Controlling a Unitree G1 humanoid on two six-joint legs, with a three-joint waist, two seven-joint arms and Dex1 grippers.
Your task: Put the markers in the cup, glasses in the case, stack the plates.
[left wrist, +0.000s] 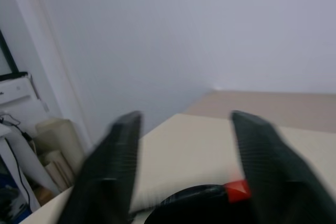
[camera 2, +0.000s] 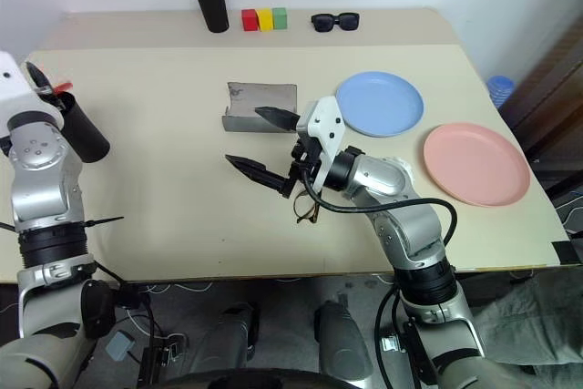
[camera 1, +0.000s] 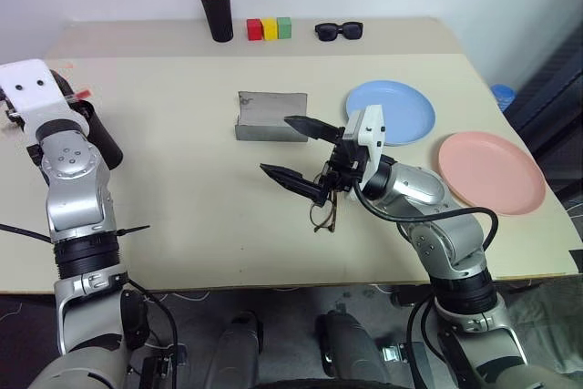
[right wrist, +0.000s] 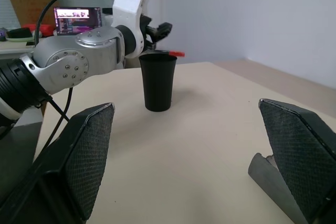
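The black cup stands at the table's far left, with a red-capped marker sticking out over its rim. My left gripper hovers just above the cup, open, with nothing between its fingers. The grey case lies open at mid table. In front of it, above the table, my right gripper is open wide and empty. The thin-framed glasses lie on the table just below its wrist. The light blue plate and the pink plate lie side by side on the right, apart.
A black pen holder with orange-topped pens, three coloured blocks and black sunglasses line the back edge. Bare tabletop lies between the cup and the case.
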